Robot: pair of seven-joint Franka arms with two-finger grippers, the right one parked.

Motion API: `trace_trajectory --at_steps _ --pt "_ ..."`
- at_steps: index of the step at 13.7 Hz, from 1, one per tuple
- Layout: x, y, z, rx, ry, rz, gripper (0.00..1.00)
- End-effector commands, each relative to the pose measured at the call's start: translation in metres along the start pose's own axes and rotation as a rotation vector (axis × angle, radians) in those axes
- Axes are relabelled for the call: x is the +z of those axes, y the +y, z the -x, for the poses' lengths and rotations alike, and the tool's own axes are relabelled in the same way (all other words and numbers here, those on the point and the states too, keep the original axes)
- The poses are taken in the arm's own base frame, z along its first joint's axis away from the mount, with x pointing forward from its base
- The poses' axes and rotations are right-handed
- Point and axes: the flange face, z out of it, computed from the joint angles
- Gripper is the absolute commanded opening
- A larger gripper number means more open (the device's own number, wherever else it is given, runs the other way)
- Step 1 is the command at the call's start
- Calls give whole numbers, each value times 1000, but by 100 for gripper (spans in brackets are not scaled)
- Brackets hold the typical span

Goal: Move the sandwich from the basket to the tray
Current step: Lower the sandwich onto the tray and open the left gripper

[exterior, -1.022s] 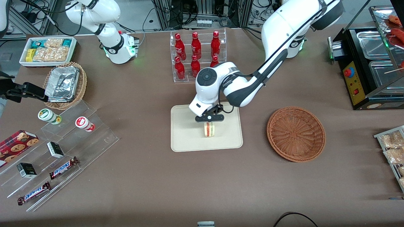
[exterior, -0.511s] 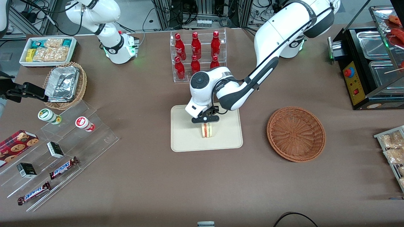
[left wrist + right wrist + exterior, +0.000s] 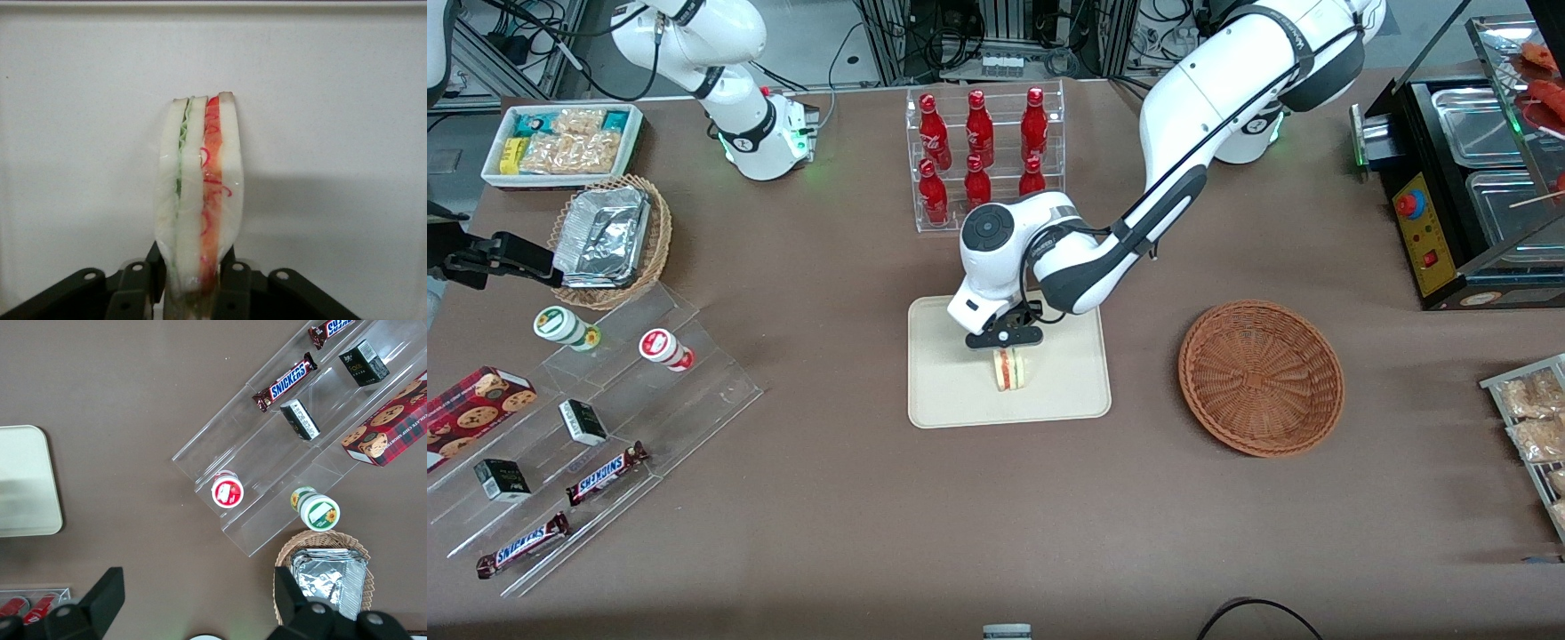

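Sandwich [image 3: 1010, 370] is over the middle of the tray [image 3: 947, 391], standing on edge with its filling stripes facing up at the front camera — in the wrist view the gripper [image 3: 193, 280] has its fingers [image 3: 230, 277] closed on the sandwich's end, one on each bread face. Can't tell whether the bottom edge is already touching the tray or just above it. Basket [image 3: 1261, 377] sits empty toward the working arm's end of the tabletop, well apart from the tray, so I'd call the transfer nearly done — what's left is release and retreat. My guess is the wedge may tip over once let go, since it's standing on a narrow edge. Nothing else is on the tray and nothing lies between gripper and tray surface. Around it: rack of red bottles [image 3: 980, 151] farther from the front camera than the tray, near the arm's wrist and the one thing to mind on the way up. The clear stepped stand with candy bars [image 3: 600, 473] and the tan basket of foil containers [image 3: 609, 240] sit toward the parked arm's end, well out of the way.
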Motion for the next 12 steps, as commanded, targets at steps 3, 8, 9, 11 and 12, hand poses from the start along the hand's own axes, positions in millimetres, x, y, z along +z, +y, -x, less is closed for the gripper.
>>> trace_trajectory --at_steps 3,8,9,11,12 --pt "-38 -5 -18 -51 61 4 100" --pt "-138 -58 -52 -239 80 -17 100" --pt "-156 -75 -60 -272 66 -32 100" --pt "-195 -114 -79 -310 54 -22 100" --pt "-210 -135 -87 -309 36 -24 100"
